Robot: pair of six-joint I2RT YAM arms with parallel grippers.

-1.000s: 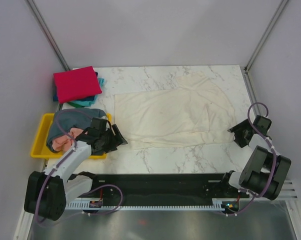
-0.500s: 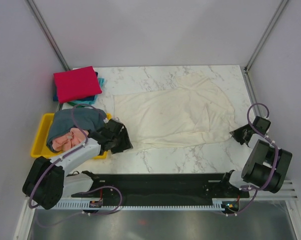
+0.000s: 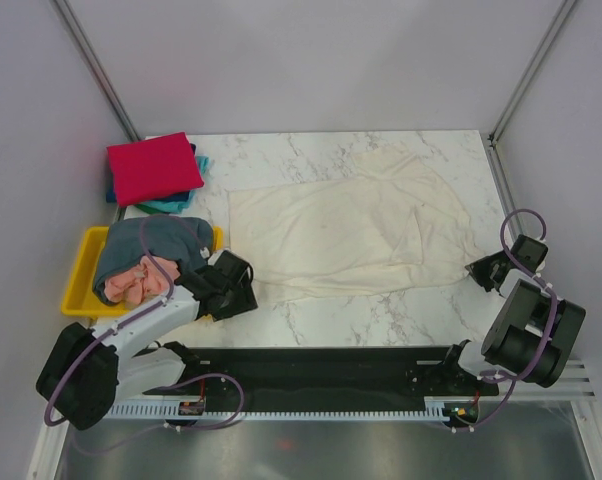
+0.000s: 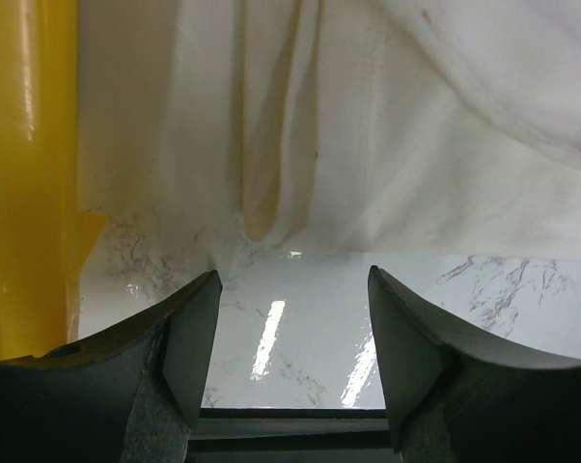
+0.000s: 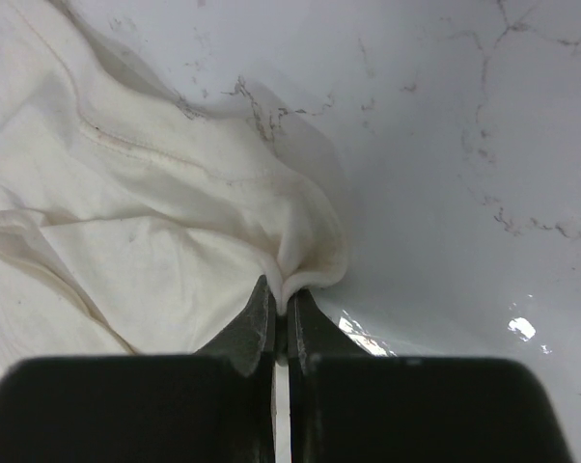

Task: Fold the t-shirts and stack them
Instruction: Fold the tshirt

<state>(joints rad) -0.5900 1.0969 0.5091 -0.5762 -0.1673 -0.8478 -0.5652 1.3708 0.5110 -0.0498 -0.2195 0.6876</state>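
The cream-white t-shirt (image 3: 341,228) lies spread flat across the marble table (image 3: 381,315). My right gripper (image 3: 474,268) is down at its near right corner, and in the right wrist view this gripper (image 5: 281,304) is shut on a pinched fold of the shirt's hem (image 5: 305,265). My left gripper (image 3: 239,273) stands open over bare marble just short of the shirt's near left corner (image 4: 252,227), with nothing between its fingers (image 4: 199,328). A folded red t-shirt (image 3: 153,168) rests on a teal one (image 3: 173,206) at the back left. The slate grey-blue (image 3: 146,243) and salmon pink (image 3: 131,281) t-shirts lie bunched in the yellow tray.
The yellow tray (image 3: 79,298) sits at the near left, right beside my left gripper, and its wall (image 4: 20,174) fills the left side of the left wrist view. Grey walls and metal posts enclose the table on three sides.
My right gripper has closed on the cream shirt's near right corner. My left arm has moved slightly nearer, by the shirt's near left corner, and stays open.
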